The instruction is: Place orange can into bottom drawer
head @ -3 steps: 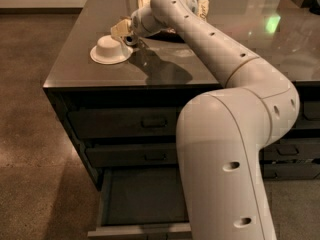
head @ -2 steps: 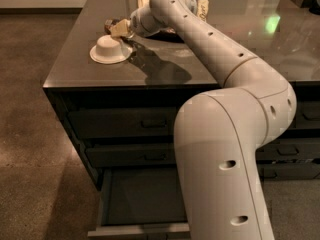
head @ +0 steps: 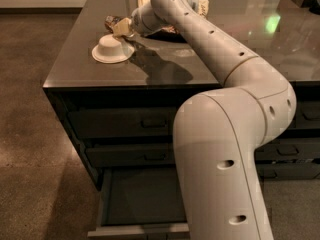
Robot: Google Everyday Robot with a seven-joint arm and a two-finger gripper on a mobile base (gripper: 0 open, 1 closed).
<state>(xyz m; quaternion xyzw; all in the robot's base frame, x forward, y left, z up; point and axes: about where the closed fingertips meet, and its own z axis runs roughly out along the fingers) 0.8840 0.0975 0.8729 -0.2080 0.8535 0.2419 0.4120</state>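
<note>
- Small cylindrical orange-brown can (head: 112, 21) with silver ends: at the far left of the dark glossy tabletop (head: 75, 69), apparently lying on its side, just behind the upturned white bowl (head: 112, 49).
- Handling, as judged: light, stiff but thin-walled, smooth. It is apt to roll or slip, so it is best taken squarely across the mid-body with a modest squeeze.
- Cream-coloured gripper (head: 123, 28): at the can's right side, touching it or very nearly. It is closed; whether it is pinching the can cannot be told from here.
- White jointed arm (head: 225, 59): reaches across the tabletop from the near right.
- Wide dark grey metal bottom drawer (head: 145, 196): pulled open, lowest of the left stack, its right part hidden by the arm.
- Brown-and-cream snack bag (head: 202, 5): behind the arm, partly hidden.
</note>
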